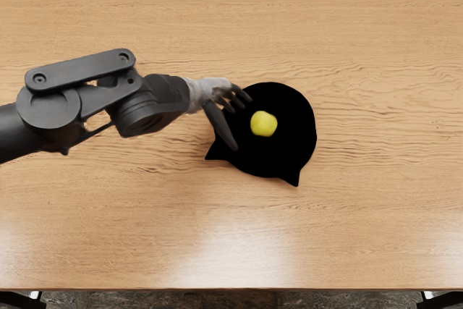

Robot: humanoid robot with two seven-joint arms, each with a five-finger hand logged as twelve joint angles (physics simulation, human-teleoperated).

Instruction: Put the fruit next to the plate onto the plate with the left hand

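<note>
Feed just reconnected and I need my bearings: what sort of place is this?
Probably a bare simulated test bench, not a kitchen: one plain wooden table, a black plate holding a yellow fruit, and the open left hand beside it.

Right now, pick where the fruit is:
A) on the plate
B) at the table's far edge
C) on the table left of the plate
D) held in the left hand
A: the fruit lies on the plate, clear of the left hand, whose spread fingers hold nothing.
</note>
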